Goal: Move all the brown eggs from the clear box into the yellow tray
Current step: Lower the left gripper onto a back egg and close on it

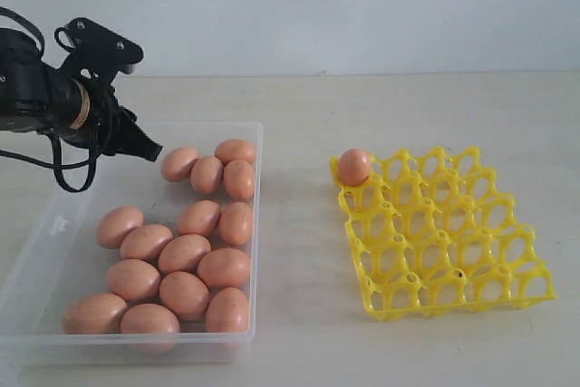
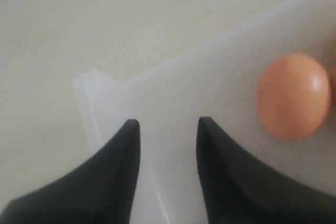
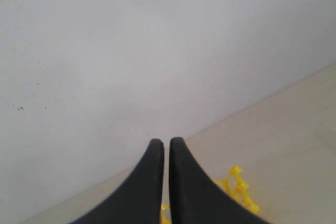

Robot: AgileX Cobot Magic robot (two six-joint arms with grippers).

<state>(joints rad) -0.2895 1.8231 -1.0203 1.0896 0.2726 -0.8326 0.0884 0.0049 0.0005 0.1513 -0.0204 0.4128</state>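
While one brown egg (image 1: 354, 167) sits in the far-left cup of the yellow tray (image 1: 435, 265), fifteen lie in the clear box (image 1: 63, 242); left gripper (image 2: 165, 124) half-open, empty; right gripper (image 3: 166, 142) closed.

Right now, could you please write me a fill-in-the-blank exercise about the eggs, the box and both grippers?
1. The yellow tray holds exactly ___ brown egg.
2. In the exterior view, the clear box lies to the ___ of the tray.
3. The left gripper has ___ between its jaws.
4. The right gripper is ___.
Missing words: one; left; nothing; shut.
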